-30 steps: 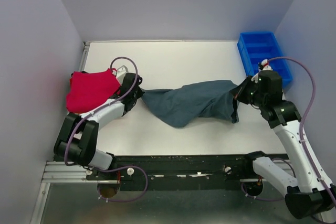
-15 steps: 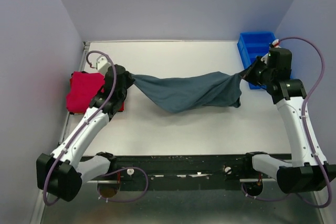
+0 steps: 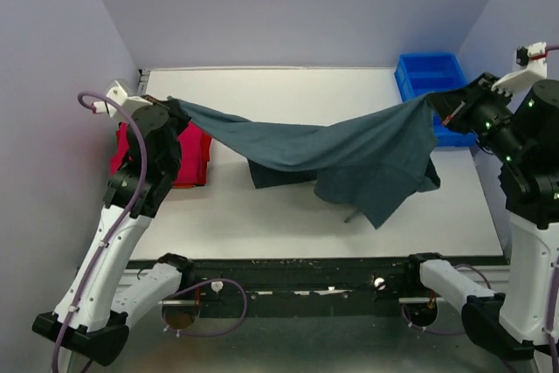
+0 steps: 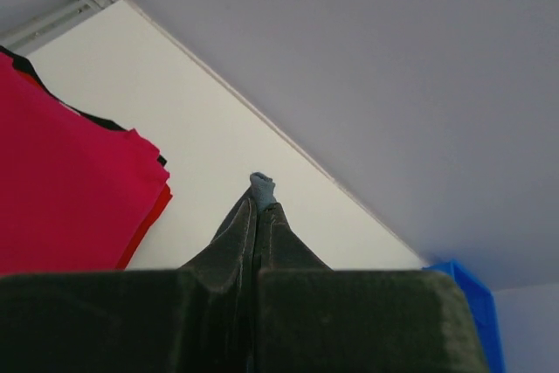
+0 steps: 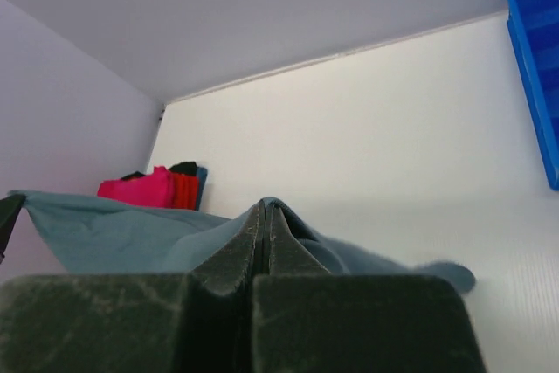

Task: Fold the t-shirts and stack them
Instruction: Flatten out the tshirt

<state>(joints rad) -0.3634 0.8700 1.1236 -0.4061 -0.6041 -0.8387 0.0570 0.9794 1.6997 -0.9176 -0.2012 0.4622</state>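
Top view with both wrist views. The grey-teal t-shirt (image 3: 349,150) is unfolded and stretched across the middle of the surface (image 3: 288,93), held up at two corners and sagging between them. Its loose lower part hangs toward the near right quarter; whether the lowest point touches the surface cannot be told. The left hand (image 3: 168,107) is closed on the shirt's left corner, above the left edge of the surface. In the left wrist view the fingers press together, with a small tuft of cloth showing past their tips. The right hand (image 3: 443,111) is closed on the opposite corner, near the right edge. In the right wrist view its fingers meet over a fold of the same cloth. Folded red t-shirts (image 3: 188,159) lie stacked at the left edge, below and just beside the left hand. A blue plastic bin (image 3: 428,76) stands at the far right corner, partly hidden by the right hand.
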